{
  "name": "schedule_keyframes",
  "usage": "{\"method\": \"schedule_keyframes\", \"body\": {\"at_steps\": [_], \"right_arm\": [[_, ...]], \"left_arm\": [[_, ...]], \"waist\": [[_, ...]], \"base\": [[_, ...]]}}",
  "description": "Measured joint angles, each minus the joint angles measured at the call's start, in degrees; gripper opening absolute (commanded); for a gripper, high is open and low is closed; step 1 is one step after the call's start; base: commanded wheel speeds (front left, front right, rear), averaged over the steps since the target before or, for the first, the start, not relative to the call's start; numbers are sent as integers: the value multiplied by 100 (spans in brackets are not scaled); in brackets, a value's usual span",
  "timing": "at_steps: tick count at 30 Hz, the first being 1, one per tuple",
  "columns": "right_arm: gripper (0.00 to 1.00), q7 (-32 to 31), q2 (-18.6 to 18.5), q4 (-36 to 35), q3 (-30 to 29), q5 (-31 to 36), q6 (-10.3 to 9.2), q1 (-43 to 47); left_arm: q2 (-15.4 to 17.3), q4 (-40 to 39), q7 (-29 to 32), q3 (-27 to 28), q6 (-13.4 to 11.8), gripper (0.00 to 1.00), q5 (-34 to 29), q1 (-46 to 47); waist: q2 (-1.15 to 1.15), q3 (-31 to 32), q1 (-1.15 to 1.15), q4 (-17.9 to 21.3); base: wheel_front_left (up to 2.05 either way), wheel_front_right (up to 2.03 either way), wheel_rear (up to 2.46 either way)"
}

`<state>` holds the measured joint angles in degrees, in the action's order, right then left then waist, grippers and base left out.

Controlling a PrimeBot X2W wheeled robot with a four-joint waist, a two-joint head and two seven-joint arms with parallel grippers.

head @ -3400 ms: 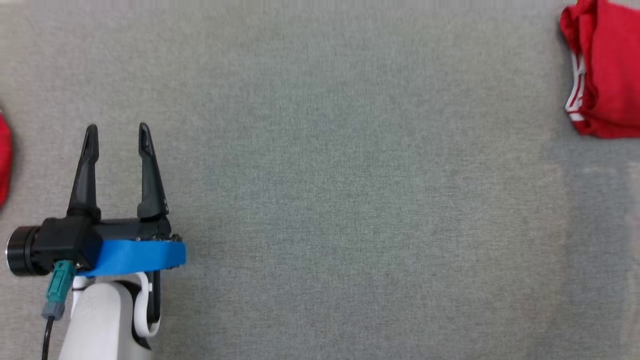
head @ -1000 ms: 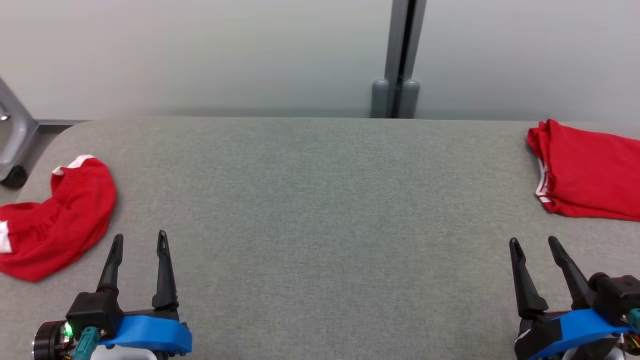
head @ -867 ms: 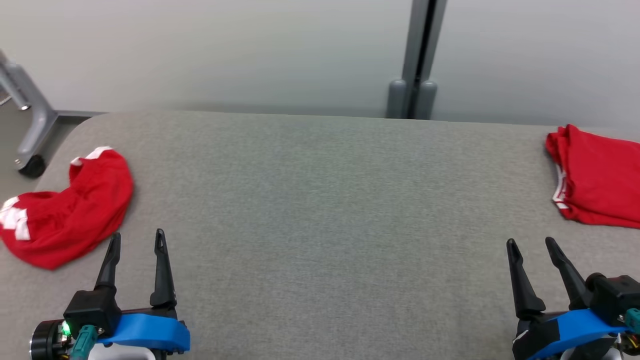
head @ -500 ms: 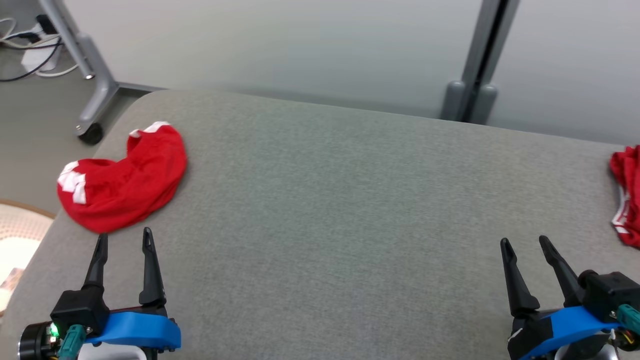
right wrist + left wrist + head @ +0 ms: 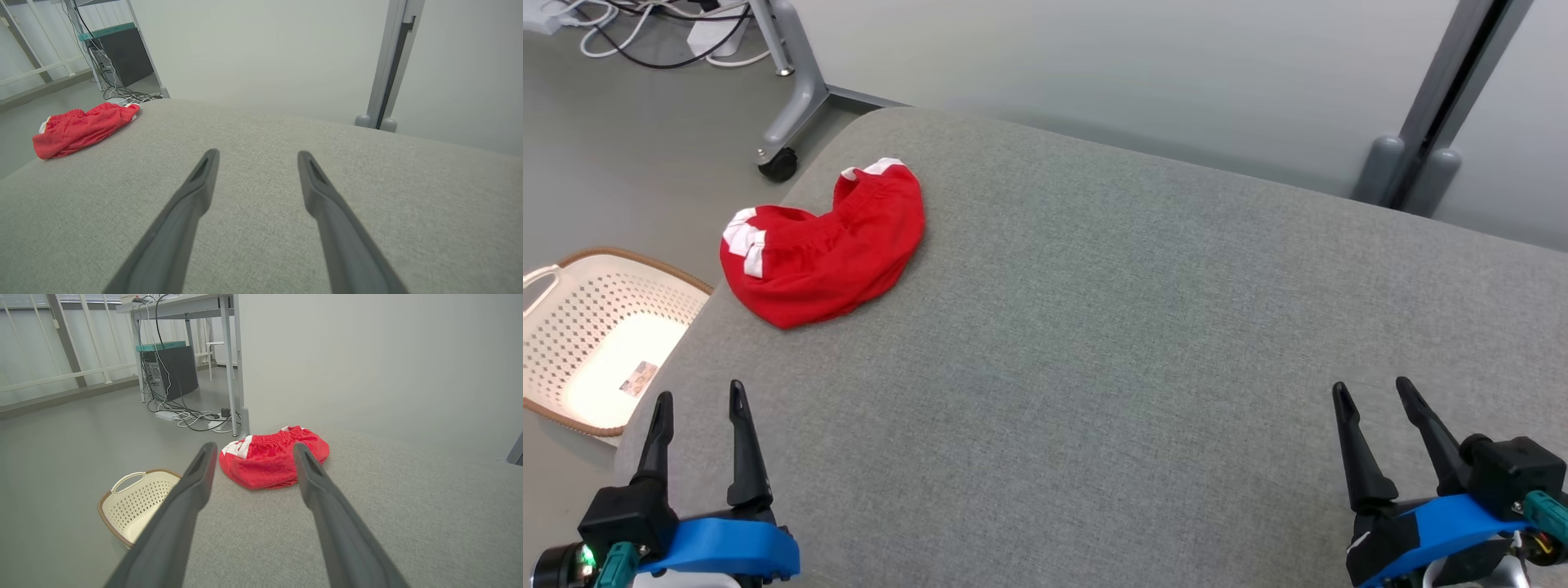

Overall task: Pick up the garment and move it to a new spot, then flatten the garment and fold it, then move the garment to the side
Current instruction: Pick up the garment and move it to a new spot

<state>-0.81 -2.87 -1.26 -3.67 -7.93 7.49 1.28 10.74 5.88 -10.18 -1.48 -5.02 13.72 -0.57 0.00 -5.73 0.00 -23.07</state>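
The garment [image 5: 825, 249] is a crumpled pair of red shorts with white trim, lying near the far left corner of the grey padded table [image 5: 1135, 327]. It also appears ahead in the left wrist view as the garment [image 5: 269, 461] and at the left in the right wrist view as the garment [image 5: 81, 126]. My left gripper [image 5: 696, 396] hovers open at the lower left, well short of the shorts. My right gripper [image 5: 1372, 390] stands open at the lower right, far from them. Nothing sits between either pair of fingers.
A cream perforated laundry basket [image 5: 572, 327] stands on the floor left of the table, close to my left gripper. A wheeled metal table leg [image 5: 788, 106] and cables [image 5: 654, 33] lie beyond the corner. A grey post [image 5: 1437, 122] rises behind the table's far edge.
The head camera has swung left: the crumpled shorts shifted toward the middle, the folded red garment at the right left the picture, and the basket came in. Both grippers stay open.
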Motion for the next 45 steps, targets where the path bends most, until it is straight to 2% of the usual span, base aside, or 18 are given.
{"method": "schedule_keyframes", "body": {"at_steps": [13,20,27,30,35,45], "right_arm": [[100,-24,-1,-9,76,40,0,-32],[100,-164,-22,-309,66,235,0,-338],[100,-355,-211,-845,29,382,-1,-692],[100,-475,-315,-1187,-59,393,0,-875],[100,-601,-370,-1543,-152,439,0,-1018],[100,-670,-430,-1791,-275,446,0,-1118]], "left_arm": [[102,52,0,74,-22,100,144,129],[489,236,62,334,70,100,287,1124],[959,624,178,568,221,100,443,2503],[1228,1132,235,666,364,100,560,3233],[1451,2047,361,700,516,100,686,3947],[1345,3999,1042,457,961,100,1026,4621]], "waist": [[0,-79,0,138],[0,-517,0,402],[0,-1243,0,805],[0,-1714,1,1031],[0,-2221,1,1225],[0,-2652,0,1314]], "base": [[0,0,0],[0,0,0],[0,0,0],[0,0,0],[0,0,0],[0,0,0]]}}
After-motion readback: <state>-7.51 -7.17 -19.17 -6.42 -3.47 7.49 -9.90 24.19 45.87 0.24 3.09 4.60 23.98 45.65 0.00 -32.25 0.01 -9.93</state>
